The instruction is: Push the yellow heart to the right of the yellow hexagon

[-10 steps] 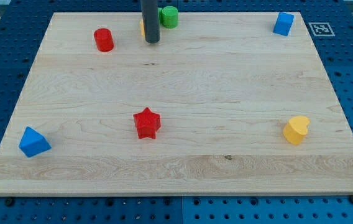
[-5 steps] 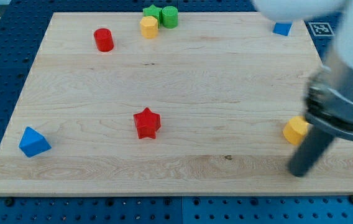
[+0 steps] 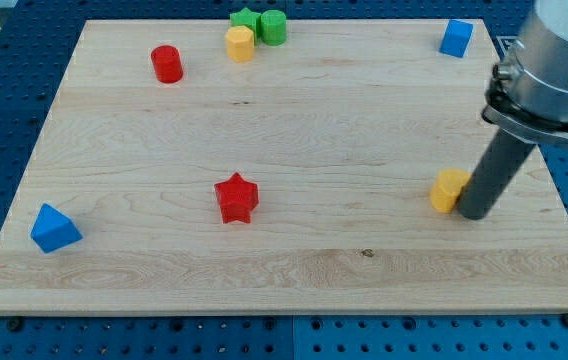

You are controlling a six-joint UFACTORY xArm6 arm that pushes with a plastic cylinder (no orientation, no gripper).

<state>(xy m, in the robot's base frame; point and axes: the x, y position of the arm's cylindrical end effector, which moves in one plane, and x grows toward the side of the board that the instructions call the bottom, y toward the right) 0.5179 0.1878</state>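
The yellow heart [image 3: 448, 189] lies at the view's right, about mid-height on the wooden board [image 3: 294, 130]. My tip [image 3: 473, 214] touches its right side, and the dark rod hides part of it. The yellow hexagon [image 3: 239, 44] sits near the view's top edge, left of centre, far up and to the left of the heart and the tip.
A green star [image 3: 245, 19] and a green cylinder [image 3: 272, 26] sit right beside the hexagon at the top. A red cylinder [image 3: 167, 64] is at the top left, a red star [image 3: 236, 198] at centre-left, a blue block [image 3: 54, 228] at the bottom left, a blue cube [image 3: 456, 38] at the top right.
My tip swung from the hexagon at the top to the heart's right side. It has pushed the heart some way left and slightly up. The other blocks have not moved.
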